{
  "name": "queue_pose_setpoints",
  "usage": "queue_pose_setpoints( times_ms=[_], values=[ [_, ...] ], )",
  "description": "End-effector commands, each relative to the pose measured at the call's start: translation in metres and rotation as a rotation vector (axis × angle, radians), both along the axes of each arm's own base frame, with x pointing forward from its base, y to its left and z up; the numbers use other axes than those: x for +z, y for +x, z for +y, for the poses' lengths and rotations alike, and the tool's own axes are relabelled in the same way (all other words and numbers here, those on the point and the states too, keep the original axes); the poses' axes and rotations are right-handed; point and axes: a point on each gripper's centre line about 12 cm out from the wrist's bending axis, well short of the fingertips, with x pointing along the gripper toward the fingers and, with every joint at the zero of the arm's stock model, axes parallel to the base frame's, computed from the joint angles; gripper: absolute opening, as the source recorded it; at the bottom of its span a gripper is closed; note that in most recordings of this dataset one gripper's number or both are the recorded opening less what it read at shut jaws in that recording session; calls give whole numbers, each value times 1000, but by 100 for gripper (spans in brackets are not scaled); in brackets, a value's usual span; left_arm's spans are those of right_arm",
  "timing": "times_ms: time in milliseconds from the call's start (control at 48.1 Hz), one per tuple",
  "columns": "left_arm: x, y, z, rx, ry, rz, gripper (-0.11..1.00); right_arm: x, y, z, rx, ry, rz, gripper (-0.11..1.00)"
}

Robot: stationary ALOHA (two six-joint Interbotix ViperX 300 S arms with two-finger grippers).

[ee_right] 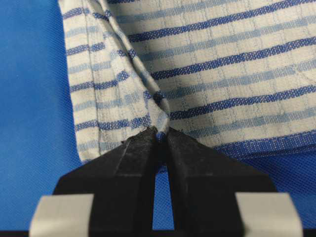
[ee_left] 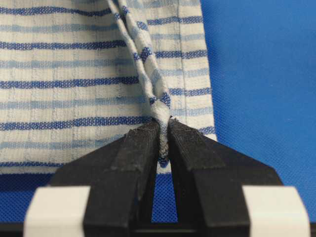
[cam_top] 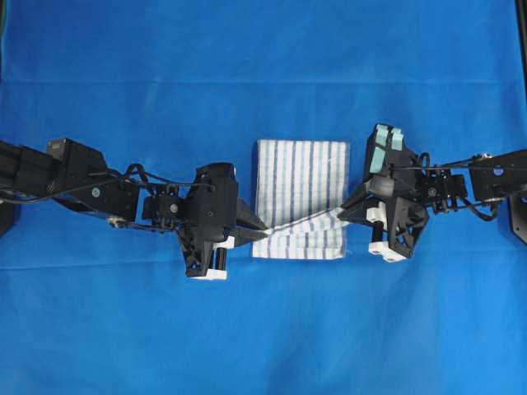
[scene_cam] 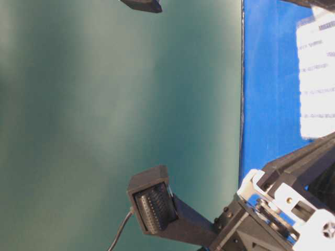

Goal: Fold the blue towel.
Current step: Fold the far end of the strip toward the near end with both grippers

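Both grippers pinching the white woven blue-striped towel (cam_top: 298,185)

Left gripper (ee_left: 163,143) and right gripper (ee_right: 159,140) should carry the taut edge toward 12 o'clock together, level.

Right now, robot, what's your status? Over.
Left gripper shut on blue-striped towel corner. Right gripper shut on the other corner. Towel partly folded on table cloth. Nothing in the way.
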Motion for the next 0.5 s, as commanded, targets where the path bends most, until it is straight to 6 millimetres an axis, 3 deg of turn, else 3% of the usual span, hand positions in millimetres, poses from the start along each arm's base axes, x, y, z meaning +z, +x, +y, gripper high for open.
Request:
queue_pose_setpoints(
  times_ms=[0, 291, 374, 478],
  values=[
    [11, 5, 1, 5, -3, -35, 4, 5, 5, 1, 2, 2, -18, 8],
    [13, 8, 7, 20, -4, -41, 5, 5, 12, 7, 17, 5, -20, 11],
    [15, 8, 7, 18, -2, -41, 9, 9, 14, 10, 24, 6, -30, 34],
    [22, 6, 8, 18, -2, -48, 34, 19, 19, 14, 36, 7, -57, 62]
  ],
)
